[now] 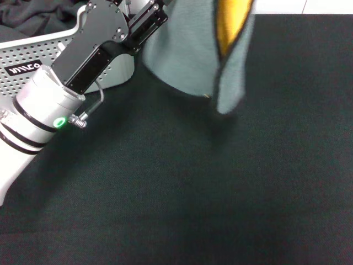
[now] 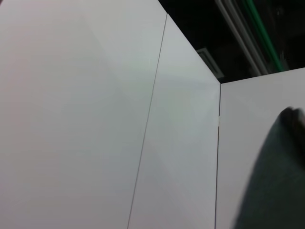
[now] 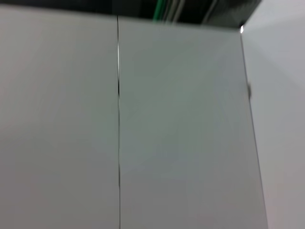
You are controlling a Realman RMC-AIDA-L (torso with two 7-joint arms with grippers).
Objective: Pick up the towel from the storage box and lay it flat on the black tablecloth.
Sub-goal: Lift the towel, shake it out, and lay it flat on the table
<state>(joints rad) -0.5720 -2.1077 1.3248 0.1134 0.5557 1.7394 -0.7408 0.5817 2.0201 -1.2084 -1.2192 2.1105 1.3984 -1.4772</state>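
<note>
The towel (image 1: 193, 49) hangs in the air above the black tablecloth (image 1: 220, 182), with its top out of frame. Its grey-green side faces out and a yellow fold (image 1: 231, 22) shows inside. My left gripper (image 1: 157, 14) is raised at the towel's upper left edge and looks shut on it, though the fingertips are partly hidden. A dark edge of the towel (image 2: 276, 181) shows in the left wrist view. The storage box (image 1: 33, 61) stands at the back left behind my left arm. My right gripper is out of view.
A dark grey cloth (image 1: 27, 16) lies in the box. The box's black label (image 1: 22, 69) faces me. Both wrist views show white wall panels (image 3: 181, 124).
</note>
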